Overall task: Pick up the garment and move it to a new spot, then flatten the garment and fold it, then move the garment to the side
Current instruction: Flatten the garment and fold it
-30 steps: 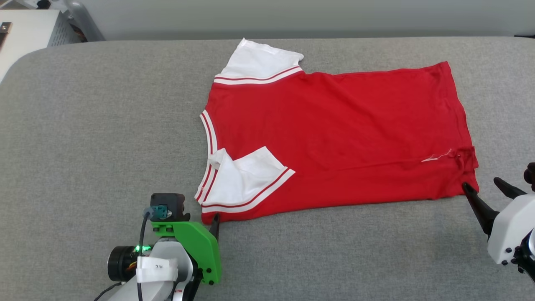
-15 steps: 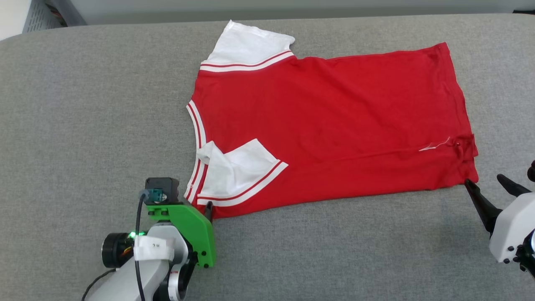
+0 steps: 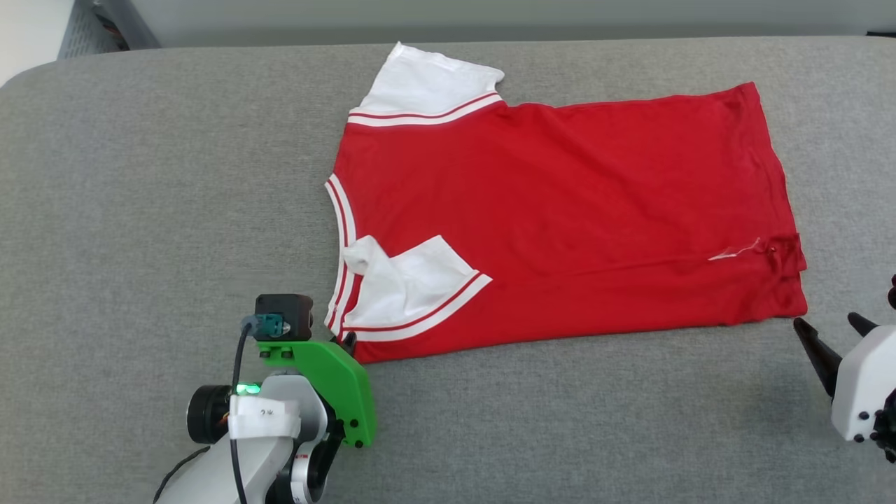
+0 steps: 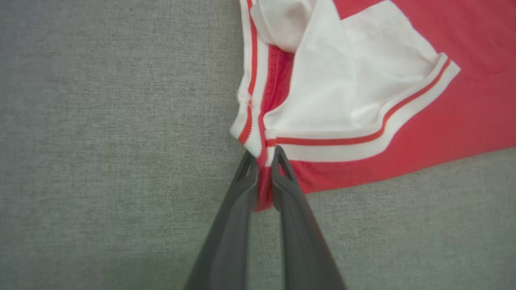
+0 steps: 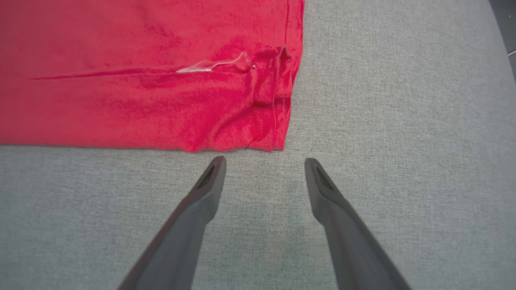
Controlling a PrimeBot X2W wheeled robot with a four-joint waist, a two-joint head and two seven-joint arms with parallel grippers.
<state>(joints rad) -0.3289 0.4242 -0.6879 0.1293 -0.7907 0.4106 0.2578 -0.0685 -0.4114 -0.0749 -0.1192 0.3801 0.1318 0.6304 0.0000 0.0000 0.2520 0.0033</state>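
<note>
**Grey woven surface (image 3: 154, 182): grip status**

Matte, fine-grained upholstery weave, rounded at far-left corner, flat grey wall (image 3: 490, 14) beyond.

Spread nearly flat across centre and right of it: red jersey T-shirt (image 3: 560, 210) with short white sleeves and red-and-white striped ribbed trim. Collar toward left, hem toward right. Soft knit, shallow creases, one long fold line running parallel to near edge. Thin whitish strip (image 5: 209, 66) beside rumpled, doubled-over hem corner. Far sleeve laid out flat. Near sleeve folded in over red body as a white trapezoid.

Left gripper (image 4: 264, 155), two long dark tapered fingers ahead of a green plastic bracket (image 3: 329, 378): pinched together on shirt's near shoulder corner, red fabric bunched between tips just below striped trim.

Right gripper (image 5: 264, 163), same dark fingers on white housing: spread wide, tips over bare weave just short of near hem corner, clear of cloth.
</note>
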